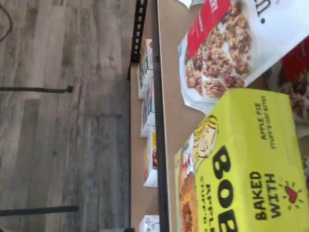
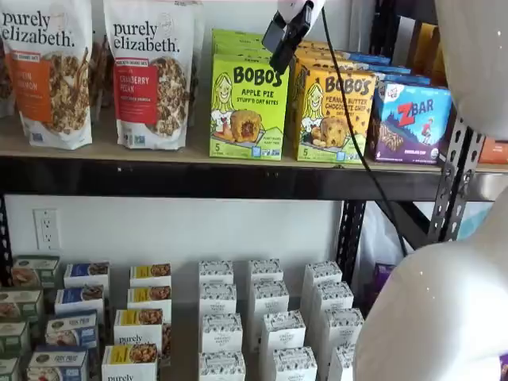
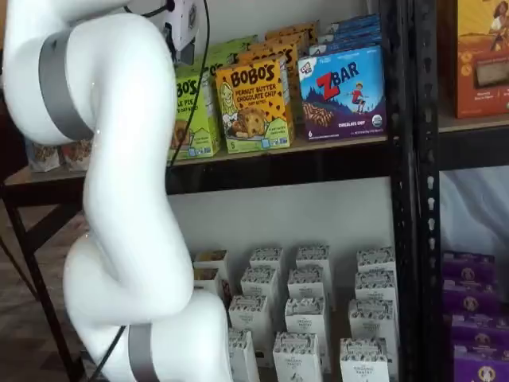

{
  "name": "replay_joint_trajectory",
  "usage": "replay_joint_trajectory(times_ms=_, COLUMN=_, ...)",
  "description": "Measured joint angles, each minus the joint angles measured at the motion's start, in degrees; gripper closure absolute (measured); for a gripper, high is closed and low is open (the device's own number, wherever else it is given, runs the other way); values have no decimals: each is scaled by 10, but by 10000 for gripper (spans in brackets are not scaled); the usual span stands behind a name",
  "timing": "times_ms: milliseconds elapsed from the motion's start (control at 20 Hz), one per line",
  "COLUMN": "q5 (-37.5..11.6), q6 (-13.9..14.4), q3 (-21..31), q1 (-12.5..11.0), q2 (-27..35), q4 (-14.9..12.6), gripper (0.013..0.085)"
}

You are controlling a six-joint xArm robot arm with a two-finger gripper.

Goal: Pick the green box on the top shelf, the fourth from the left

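Wrist view: you see the green box [image 1: 241, 164], lime cardboard, black "BOBO'S" lettering, "APPLE PIE Stuff'd Oat Bites", cartoon blonde girl, filled oat bite pictured. In a shelf view it stands upright on the top shelf [image 2: 159, 178], between a granola bag [image 2: 149, 71] and a yellow-orange Bobo's box [image 2: 333, 115]. The claw [image 2: 284, 36] hangs above it; its black fingers show side-on, but it stands spread wide, holding nothing.

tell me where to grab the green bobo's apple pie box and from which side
Grip the green box across its two narrow side faces near the top, coming from the front and above. It stands upright on the top shelf, close beside the yellow-orange Bobo's box, so that gap looks tight.
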Motion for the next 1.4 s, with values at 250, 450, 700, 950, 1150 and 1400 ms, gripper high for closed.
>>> replay_joint_trajectory(times_ms=250, q5=-7, q6=-5, q3=-6, q1=-3, q2=11, q4=-1, gripper=130)
replay_joint_trajectory(times_ms=450, q5=-13, q6=-8, q3=-10, q1=-4, q2=19, q4=-7, gripper=130)
replay_joint_trajectory(times_ms=700, q5=8, q6=-10, q3=-30, q1=-4, q2=40, q4=-18, gripper=130)
replay_joint_trajectory(times_ms=950, q5=19, q6=-11, q3=-40, q1=-2, q2=53, q4=-25, gripper=130)
replay_joint_trajectory(times_ms=1150, q5=36, q6=-7, q3=-55, q1=4, q2=67, q4=-38, gripper=130)
replay_joint_trajectory(times_ms=1400, q5=49, q6=-5, q3=-67, q1=7, q2=81, q4=-42, gripper=130)
